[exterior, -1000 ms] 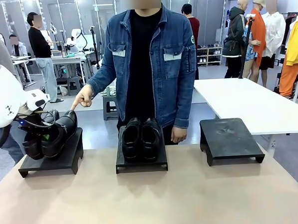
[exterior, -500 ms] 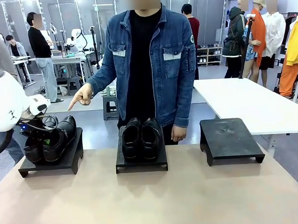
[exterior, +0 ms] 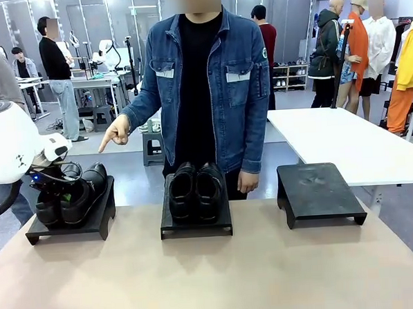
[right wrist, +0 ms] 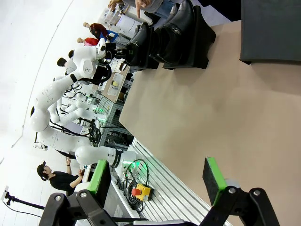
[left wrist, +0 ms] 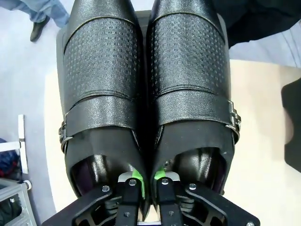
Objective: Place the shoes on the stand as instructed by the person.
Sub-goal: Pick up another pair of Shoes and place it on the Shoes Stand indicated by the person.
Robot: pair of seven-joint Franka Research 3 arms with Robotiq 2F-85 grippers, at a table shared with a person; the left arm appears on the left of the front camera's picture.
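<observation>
Pinching inner walls of shoe pair [left wrist: 150, 89], left end effector [left wrist: 148, 180] nearly closed; no legible writing.

you've got bright, even overhead light on the table [exterior: 213, 279]; shadows under each stand [exterior: 321, 193] are soft and short. glossy shoes [left wrist: 150, 94] nearest the left wrist camera show pale sheen on the toes, no blown glare. front view is sharp. right wrist view bends at the edges, its background beyond the table washed out white.
</observation>
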